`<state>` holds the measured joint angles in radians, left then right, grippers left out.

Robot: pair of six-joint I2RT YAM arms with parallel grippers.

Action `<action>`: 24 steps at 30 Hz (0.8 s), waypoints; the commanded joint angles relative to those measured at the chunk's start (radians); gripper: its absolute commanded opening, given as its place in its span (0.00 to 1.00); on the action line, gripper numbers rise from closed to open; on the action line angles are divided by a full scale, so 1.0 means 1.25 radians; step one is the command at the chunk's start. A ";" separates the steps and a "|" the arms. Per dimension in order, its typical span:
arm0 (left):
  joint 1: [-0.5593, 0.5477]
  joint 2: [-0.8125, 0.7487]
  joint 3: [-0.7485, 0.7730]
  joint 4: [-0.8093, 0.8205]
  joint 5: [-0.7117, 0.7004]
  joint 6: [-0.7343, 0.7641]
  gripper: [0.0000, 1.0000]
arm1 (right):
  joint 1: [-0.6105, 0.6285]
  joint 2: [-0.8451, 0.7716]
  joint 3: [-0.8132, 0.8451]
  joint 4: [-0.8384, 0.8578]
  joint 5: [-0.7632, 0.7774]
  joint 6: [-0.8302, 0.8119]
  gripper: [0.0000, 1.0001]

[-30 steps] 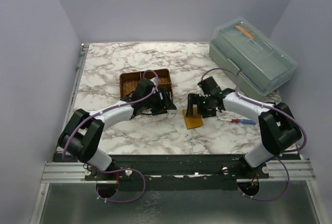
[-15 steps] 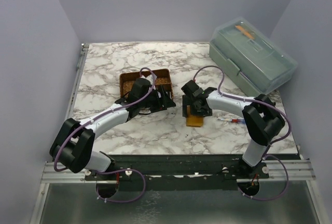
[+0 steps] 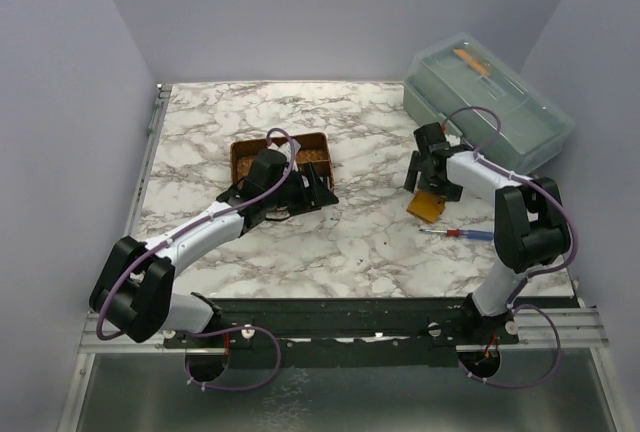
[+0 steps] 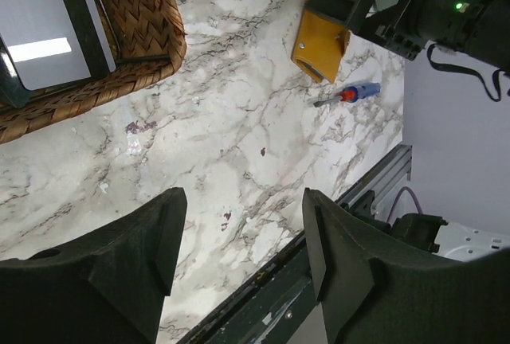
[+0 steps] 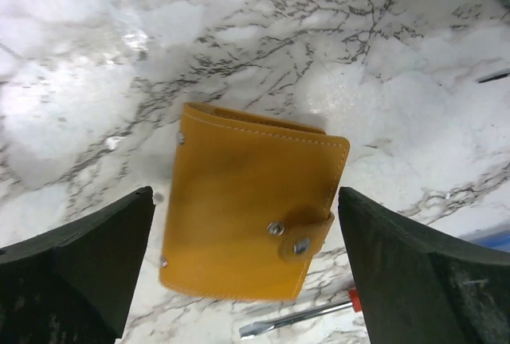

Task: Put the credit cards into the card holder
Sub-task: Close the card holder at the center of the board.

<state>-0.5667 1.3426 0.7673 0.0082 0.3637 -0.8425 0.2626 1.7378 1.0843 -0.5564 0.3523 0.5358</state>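
Right gripper jaws wide apart above unsnapped card holder, screwdriver just beside; left gripper jaws apart near woven basket.

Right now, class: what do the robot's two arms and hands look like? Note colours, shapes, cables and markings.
The left arm and right arm have pale white links between chunky black joints, with a purple cable looping along each. The left hand and right hand are matte black, each with two broad, wedge-shaped fingers. A green light glows on the right wrist.
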 commanded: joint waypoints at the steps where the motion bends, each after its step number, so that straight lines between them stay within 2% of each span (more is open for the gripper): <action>1: 0.000 -0.038 0.051 -0.063 0.013 0.040 0.68 | 0.011 -0.068 0.082 -0.069 0.027 -0.031 1.00; 6: 0.002 -0.105 0.189 -0.147 -0.009 0.099 0.78 | 0.010 -0.267 0.198 -0.149 -0.045 -0.094 1.00; 10: 0.003 -0.167 0.302 -0.164 -0.063 0.151 0.85 | 0.011 -0.439 0.307 -0.142 -0.149 -0.180 1.00; 13: 0.003 -0.202 0.379 -0.165 -0.120 0.193 0.98 | 0.011 -0.538 0.374 -0.119 -0.184 -0.212 1.00; 19: 0.003 -0.243 0.487 -0.157 -0.224 0.291 0.99 | 0.011 -0.649 0.460 -0.072 -0.165 -0.260 1.00; 24: 0.003 -0.284 0.493 -0.116 -0.274 0.353 0.99 | 0.011 -0.683 0.470 -0.045 -0.127 -0.297 1.00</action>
<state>-0.5667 1.0180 1.3788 -0.1589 0.1242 -0.5076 0.2749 0.8700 1.6897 -0.6037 0.1680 0.2317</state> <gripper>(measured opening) 0.987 0.996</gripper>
